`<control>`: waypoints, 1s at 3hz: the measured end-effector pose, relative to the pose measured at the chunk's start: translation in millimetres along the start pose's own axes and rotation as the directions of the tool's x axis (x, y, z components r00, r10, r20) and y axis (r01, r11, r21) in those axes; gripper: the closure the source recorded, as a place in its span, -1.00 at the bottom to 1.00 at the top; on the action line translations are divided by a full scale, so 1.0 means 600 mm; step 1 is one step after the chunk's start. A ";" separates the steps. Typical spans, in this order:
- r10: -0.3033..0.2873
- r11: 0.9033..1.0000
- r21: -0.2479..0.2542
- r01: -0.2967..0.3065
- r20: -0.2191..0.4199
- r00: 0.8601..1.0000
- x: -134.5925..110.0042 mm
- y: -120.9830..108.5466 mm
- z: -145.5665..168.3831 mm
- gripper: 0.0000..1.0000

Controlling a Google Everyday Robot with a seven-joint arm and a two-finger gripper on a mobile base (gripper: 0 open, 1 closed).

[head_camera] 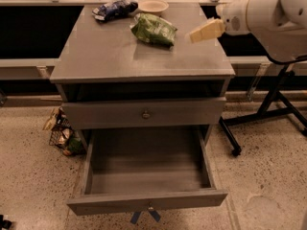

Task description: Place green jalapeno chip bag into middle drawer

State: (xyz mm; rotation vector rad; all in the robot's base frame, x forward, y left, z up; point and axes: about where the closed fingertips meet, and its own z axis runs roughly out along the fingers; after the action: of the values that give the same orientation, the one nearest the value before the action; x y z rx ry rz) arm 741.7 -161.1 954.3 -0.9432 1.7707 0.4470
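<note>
The green jalapeno chip bag point(153, 29) lies on the grey cabinet top point(105, 56), towards the back and right of centre. My gripper point(205, 31), beige and on a white arm, hovers over the right side of the top, just right of the bag and apart from it. The middle drawer point(144, 201) is pulled out wide below, its grey box showing nothing inside, with a small knob and blue tape strips point(145, 217) at its front edge.
A dark blue snack bag point(114, 8) and a beige bowl point(152, 6) sit at the back of the top. A closed knobbed drawer front point(146, 114) is above the open drawer. A wire basket of snacks point(62, 134) stands on the floor left; a black stand point(268, 114) is right.
</note>
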 end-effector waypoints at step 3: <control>0.048 0.999 -0.018 -0.049 -0.009 0.999 0.097 -0.030 0.134 -1.00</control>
State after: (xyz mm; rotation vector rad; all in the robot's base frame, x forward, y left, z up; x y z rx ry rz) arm 796.0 -140.5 871.9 -0.9178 1.8030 0.4915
